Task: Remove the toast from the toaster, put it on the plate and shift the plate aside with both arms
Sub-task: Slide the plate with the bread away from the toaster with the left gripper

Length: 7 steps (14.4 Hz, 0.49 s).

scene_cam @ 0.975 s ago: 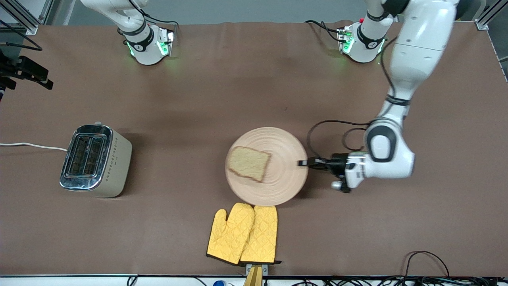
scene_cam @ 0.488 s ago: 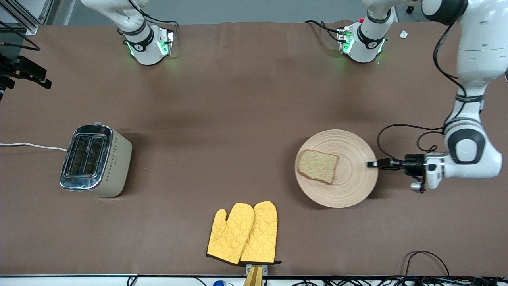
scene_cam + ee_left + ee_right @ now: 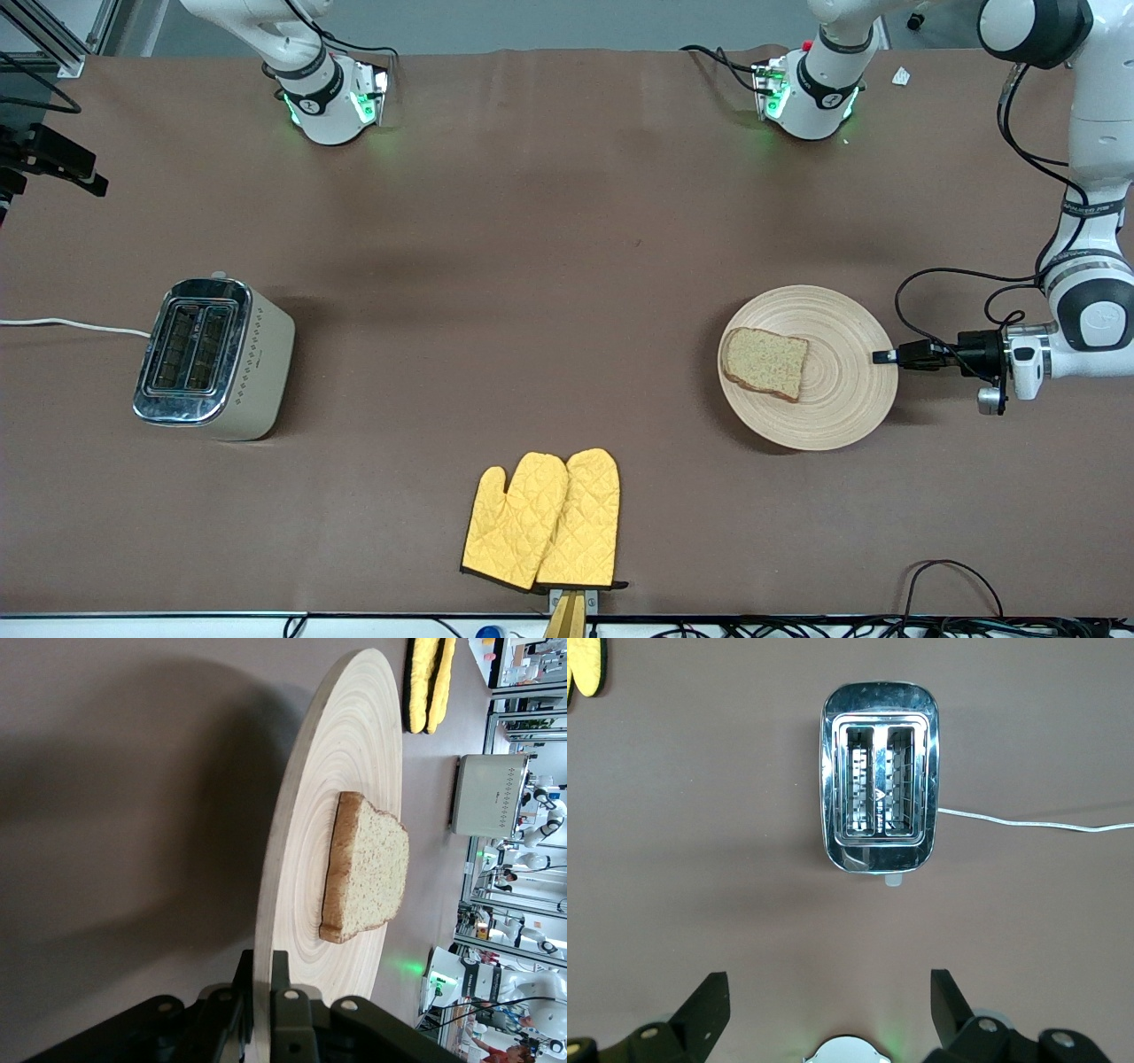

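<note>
The round light-wood plate [image 3: 819, 390] lies toward the left arm's end of the table. The brown toast [image 3: 764, 362] lies flat on it, on the side toward the toaster. My left gripper [image 3: 886, 357] is shut on the plate's rim at the edge away from the toast. In the left wrist view the fingers [image 3: 285, 992] clamp the plate [image 3: 297, 859] edge, with the toast [image 3: 365, 864] on it. My right gripper [image 3: 828, 997] is open and empty, high over the table above the toaster [image 3: 880, 778]; it is at the left edge of the front view.
The steel toaster [image 3: 208, 357] stands toward the right arm's end, its white cord [image 3: 71, 325] running to the table edge. Two yellow oven mitts [image 3: 545, 521] lie near the edge nearest the front camera. A cable loop [image 3: 952, 292] hangs by the left wrist.
My left gripper has dragged the plate with the toast from the table's middle toward the left arm's end. The toast stayed on the plate. Toaster and mitts have not moved.
</note>
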Each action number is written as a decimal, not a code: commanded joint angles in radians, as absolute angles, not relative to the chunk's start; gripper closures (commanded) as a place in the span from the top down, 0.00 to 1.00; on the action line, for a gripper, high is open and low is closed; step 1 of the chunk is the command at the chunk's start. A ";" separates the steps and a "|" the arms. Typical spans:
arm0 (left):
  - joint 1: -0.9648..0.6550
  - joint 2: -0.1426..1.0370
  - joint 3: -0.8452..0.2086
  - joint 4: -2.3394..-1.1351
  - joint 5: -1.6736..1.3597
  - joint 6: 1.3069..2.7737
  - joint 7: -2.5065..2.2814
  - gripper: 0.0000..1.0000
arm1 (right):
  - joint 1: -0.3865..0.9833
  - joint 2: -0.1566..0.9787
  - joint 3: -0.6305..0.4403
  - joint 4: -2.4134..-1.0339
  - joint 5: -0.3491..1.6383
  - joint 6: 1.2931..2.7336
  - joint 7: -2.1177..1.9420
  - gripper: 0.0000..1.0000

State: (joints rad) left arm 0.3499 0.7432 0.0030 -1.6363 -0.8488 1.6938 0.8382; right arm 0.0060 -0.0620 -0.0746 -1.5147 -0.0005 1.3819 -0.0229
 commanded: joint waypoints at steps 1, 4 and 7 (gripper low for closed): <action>0.379 0.756 -0.011 -1.612 -0.845 1.652 0.845 0.04 | 0.000 -0.083 -0.060 -1.537 -0.006 1.379 -0.020 1.00; 0.400 0.784 -0.011 -1.611 -0.844 1.652 0.867 0.14 | 0.003 -0.083 -0.055 -1.534 -0.006 1.382 -0.020 1.00; 0.422 0.802 -0.009 -1.611 -0.838 1.652 0.899 0.38 | 0.015 -0.084 -0.055 -1.534 -0.006 1.382 -0.021 1.00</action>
